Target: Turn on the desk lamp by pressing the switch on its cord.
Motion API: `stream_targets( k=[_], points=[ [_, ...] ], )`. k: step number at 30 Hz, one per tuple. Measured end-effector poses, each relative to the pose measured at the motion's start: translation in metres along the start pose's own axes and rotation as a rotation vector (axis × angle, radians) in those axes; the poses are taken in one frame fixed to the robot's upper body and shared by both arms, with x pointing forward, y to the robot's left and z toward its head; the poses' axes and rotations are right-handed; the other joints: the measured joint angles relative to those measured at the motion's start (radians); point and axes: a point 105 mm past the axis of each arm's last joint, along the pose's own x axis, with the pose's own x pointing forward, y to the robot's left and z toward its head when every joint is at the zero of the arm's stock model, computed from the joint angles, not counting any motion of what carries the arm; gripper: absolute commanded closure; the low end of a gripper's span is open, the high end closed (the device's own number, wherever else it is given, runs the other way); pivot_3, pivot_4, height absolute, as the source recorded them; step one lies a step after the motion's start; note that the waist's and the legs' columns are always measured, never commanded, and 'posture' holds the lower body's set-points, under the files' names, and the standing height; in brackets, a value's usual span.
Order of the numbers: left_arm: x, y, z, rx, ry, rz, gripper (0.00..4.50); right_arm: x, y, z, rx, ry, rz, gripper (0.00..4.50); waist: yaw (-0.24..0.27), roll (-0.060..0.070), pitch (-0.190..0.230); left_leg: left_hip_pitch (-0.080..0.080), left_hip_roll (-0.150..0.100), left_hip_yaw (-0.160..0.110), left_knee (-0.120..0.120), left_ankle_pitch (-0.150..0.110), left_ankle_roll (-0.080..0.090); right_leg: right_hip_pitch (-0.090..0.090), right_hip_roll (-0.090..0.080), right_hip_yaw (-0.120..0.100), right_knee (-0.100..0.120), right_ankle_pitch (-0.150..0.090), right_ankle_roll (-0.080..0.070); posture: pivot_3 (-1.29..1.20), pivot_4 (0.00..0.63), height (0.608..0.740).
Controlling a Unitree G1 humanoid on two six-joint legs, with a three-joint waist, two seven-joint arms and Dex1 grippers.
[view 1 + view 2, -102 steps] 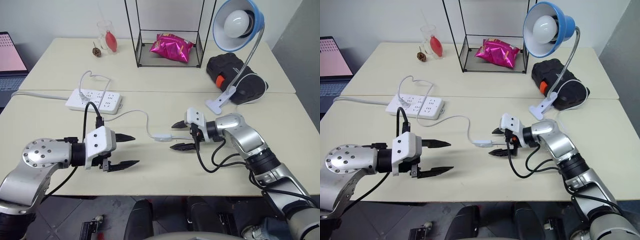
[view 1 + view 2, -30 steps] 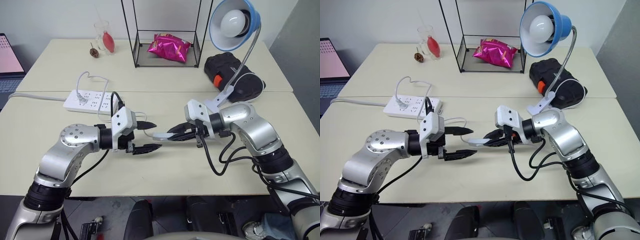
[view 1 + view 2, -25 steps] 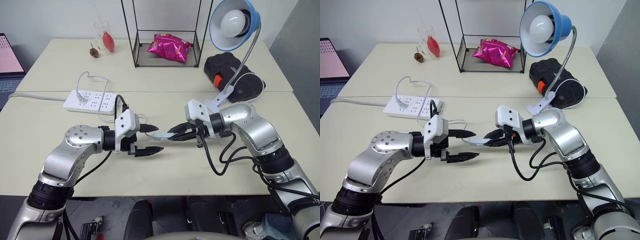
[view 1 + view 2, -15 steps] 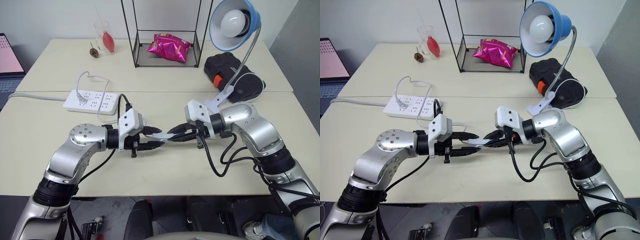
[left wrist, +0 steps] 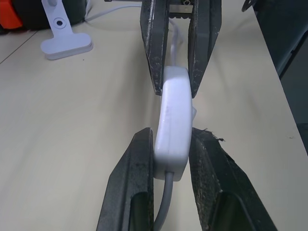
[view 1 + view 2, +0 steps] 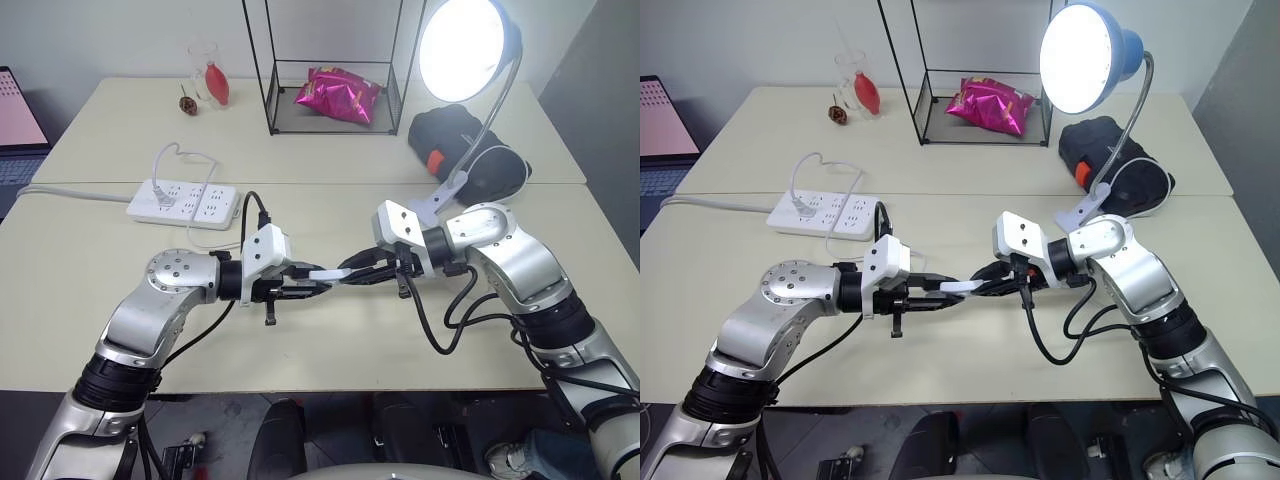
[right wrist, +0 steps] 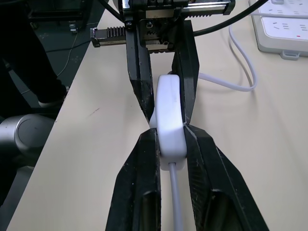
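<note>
Both tools [image 6: 312,285] [image 6: 352,273] pinch the switch [image 6: 325,275]; desk lamp [image 6: 462,48] glows.

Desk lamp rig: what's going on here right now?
Both pincers are shut on the small white oblong inline switch, held just above the beige table: the left pincer on one end, the right pincer on the other. The blue round-shaded desk lamp is lit, so the press appears done. Its thin white cord trails toward the white power strip.
</note>
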Motion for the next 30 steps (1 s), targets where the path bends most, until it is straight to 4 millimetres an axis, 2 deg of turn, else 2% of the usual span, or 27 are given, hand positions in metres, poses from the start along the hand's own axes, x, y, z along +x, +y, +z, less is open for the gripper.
stream_targets(
  k=[2, 4, 5, 6, 13, 14, 15, 19, 25, 30],
  points=[
    [0.0, 0.0, 0.0, 0.014, -0.002, -0.004, 3.82, 0.0, 0.0, 0.0, 0.0, 0.0, 0.001, 4.12, 0.0, 0.0, 0.0, 0.0, 0.0, 0.0, 0.0, 0.0, 0.0, 0.0, 0.0, 0.0, 0.0, 0.0, 0.0, 0.0, 0.15, 0.74],
    [0.0, 0.0, 0.001, 0.03, -0.003, -0.006, 3.13, 0.0, 0.0, 0.0, -0.002, -0.001, 0.003, 4.12, 0.0, 0.0, 0.0, 0.0, 0.0, 0.0, 0.0, 0.0, 0.0, 0.0, 0.0, 0.0, 0.0, 0.0, 0.0, 0.0, 0.15, 0.74],
    [-0.001, 0.002, 0.0, 0.038, 0.001, 0.006, 2.99, 0.001, 0.001, 0.001, -0.001, -0.005, 0.002, 4.12, 0.0, 0.0, 0.0, 0.0, 0.0, 0.0, 0.0, 0.0, 0.0, 0.0, 0.0, 0.0, 0.0, 0.0, 0.0, 0.0, 0.15, 0.74],
    [-0.001, 0.003, -0.002, 0.045, 0.008, 0.016, 2.67, 0.002, 0.001, 0.002, -0.001, -0.011, 0.003, 4.12, 0.0, 0.0, 0.0, 0.0, 0.0, 0.0, 0.0, 0.0, 0.0, 0.0, 0.0, 0.0, 0.0, 0.0, 0.0, 0.0, 0.15, 0.74],
    [-0.004, 0.01, -0.008, 0.112, 0.046, 0.056, 1.25, 0.006, 0.003, 0.001, -0.022, -0.013, 0.019, 4.12, 0.0, 0.0, 0.0, 0.0, 0.0, 0.0, 0.0, 0.0, 0.0, 0.0, 0.0, 0.0, 0.0, 0.0, 0.0, 0.0, 0.15, 0.74],
    [-0.004, 0.01, -0.008, 0.121, 0.047, 0.057, 1.15, 0.006, 0.004, 0.001, -0.028, -0.013, 0.022, 4.12, 0.0, 0.0, 0.0, 0.0, 0.0, 0.0, 0.0, 0.0, 0.0, 0.0, 0.0, 0.0, 0.0, 0.0, 0.0, 0.0, 0.15, 0.74],
    [-0.004, 0.01, -0.008, 0.124, 0.048, 0.057, 0.85, 0.007, 0.004, 0.001, -0.035, -0.011, 0.022, 4.12, 0.0, 0.0, 0.0, 0.0, 0.0, 0.0, 0.0, 0.0, 0.0, 0.0, 0.0, 0.0, 0.0, 0.0, 0.0, 0.0, 0.15, 0.74],
    [-0.015, 0.006, -0.013, 0.114, 0.074, 0.061, 0.11, 0.009, -0.004, -0.015, -0.052, 0.03, 0.0, 4.12, -0.002, 0.0, 0.0, 0.0, 0.0, 0.0, 0.0, 0.0, 0.0, 0.0, 0.0, 0.0, 0.0, 0.0, 0.0, 0.0, 0.15, 0.74],
    [-0.042, -0.003, -0.023, 0.075, 0.127, 0.103, 0.02, 0.022, -0.03, -0.042, -0.09, 0.09, -0.054, 4.12, -0.008, 0.0, 0.0, 0.001, 0.001, 0.0, 0.0, 0.0, 0.0, 0.0, 0.0, 0.0, 0.0, 0.0, 0.0, 0.0, 0.15, 0.74],
    [-0.051, -0.008, -0.024, 0.05, 0.121, 0.149, 0.02, 0.032, -0.045, -0.057, -0.114, 0.125, -0.084, 4.12, -0.001, 0.0, 0.0, 0.0, 0.0, 0.0, 0.0, 0.0, 0.0, 0.0, 0.0, 0.0, 0.0, 0.0, 0.0, 0.0, 0.15, 0.74]
  ],
)
